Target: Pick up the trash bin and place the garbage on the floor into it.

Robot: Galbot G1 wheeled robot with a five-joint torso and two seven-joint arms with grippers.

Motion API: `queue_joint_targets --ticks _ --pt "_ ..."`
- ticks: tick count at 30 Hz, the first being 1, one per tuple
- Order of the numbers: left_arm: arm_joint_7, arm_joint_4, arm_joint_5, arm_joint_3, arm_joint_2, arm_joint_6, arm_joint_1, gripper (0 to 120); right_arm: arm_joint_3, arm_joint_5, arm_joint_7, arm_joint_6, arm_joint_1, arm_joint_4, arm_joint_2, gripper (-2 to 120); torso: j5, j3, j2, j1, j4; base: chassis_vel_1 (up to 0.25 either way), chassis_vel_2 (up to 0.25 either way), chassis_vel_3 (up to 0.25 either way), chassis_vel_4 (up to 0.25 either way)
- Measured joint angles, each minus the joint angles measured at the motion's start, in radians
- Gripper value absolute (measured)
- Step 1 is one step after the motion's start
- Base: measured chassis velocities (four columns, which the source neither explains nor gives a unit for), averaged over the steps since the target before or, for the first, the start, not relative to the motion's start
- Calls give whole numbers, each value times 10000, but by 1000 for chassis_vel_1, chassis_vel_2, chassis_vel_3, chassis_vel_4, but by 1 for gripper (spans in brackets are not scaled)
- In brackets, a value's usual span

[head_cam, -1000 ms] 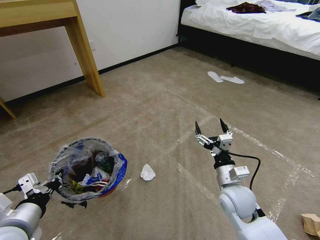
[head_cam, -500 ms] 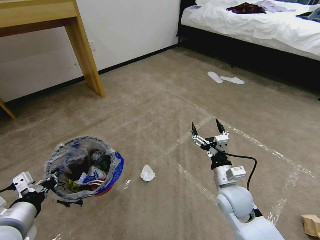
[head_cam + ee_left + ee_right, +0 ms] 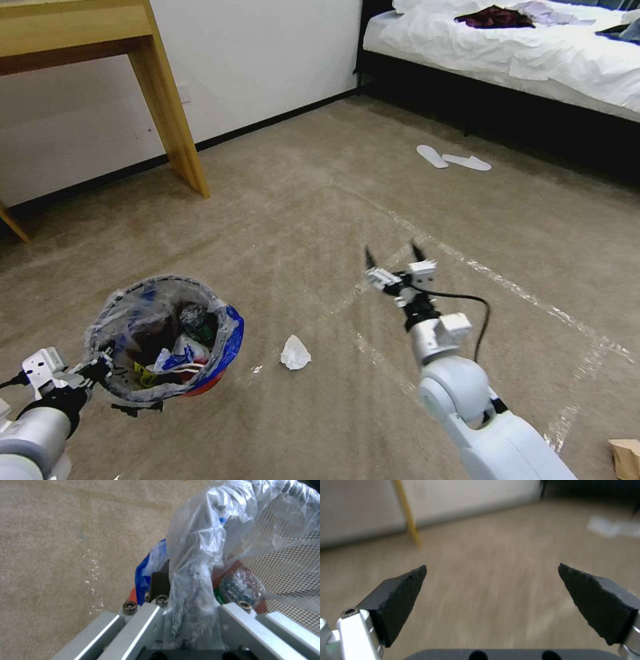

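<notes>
One red, blue-rimmed bin (image 3: 200,360), lined with a crinkled clear bag and partly full of litter, hangs low at left, its rim clamped by the left gripper (image 3: 100,370). One white tissue (image 3: 295,353) lies on the carpet (image 3: 300,220) beside it. The right gripper (image 3: 393,253) hovers spread wide. Two slippers (image 3: 453,159) lie near the bed (image 3: 507,47).

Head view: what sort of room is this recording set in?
Most likely a bedroom, perhaps a hotel room: a bed with rumpled white sheets stands on a dark base, a pair of flat white slippers lies on the beige short-pile carpet, and a light wooden table leg stands by the white wall.
</notes>
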Motion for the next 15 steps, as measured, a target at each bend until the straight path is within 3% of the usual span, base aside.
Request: queue_joint_targets --ticks 2,3,5,6,8,11,12,15 --pt "1 1 17 5 -36 0 -4 1 -935 1355 841 -1595 604 -71 -296 100 2 0 0 0 -2 0 0 0 0" --pt "1 1 17 5 -36 0 -4 1 -935 1355 841 -1595 604 -71 -296 100 2 0 0 0 -2 0 0 0 0" --pt "1 2 35 4 -90 0 -17 1 -1731 3136 1670 -3142 1230 -236 -284 100 3 1 0 0 -1 0 0 0 0" --pt "1 2 35 4 -90 0 -17 1 -1731 3136 1670 -3142 1230 -236 -284 100 3 1 0 0 -1 0 0 0 0" --pt "3 4 65 -7 -149 -5 -18 1 -2380 4782 2584 -4268 1975 -713 77 100 -1 1 0 1 -1 0 0 0 0" --pt "7 1 75 -51 -203 -10 1 1 -2919 5862 3175 -4833 2616 -1336 703 100 1 1 1 1 -1 0 0 0 0" --pt "7 1 75 -51 -203 -10 1 1 -2919 5862 3175 -4833 2616 -1336 703 100 1 1 1 1 -1 0 0 0 0" --pt "16 -46 86 -128 -266 -28 50 1 -3629 6032 3409 -4951 3241 -2466 1616 100 2 1 0 1 3 0 0 0 0"
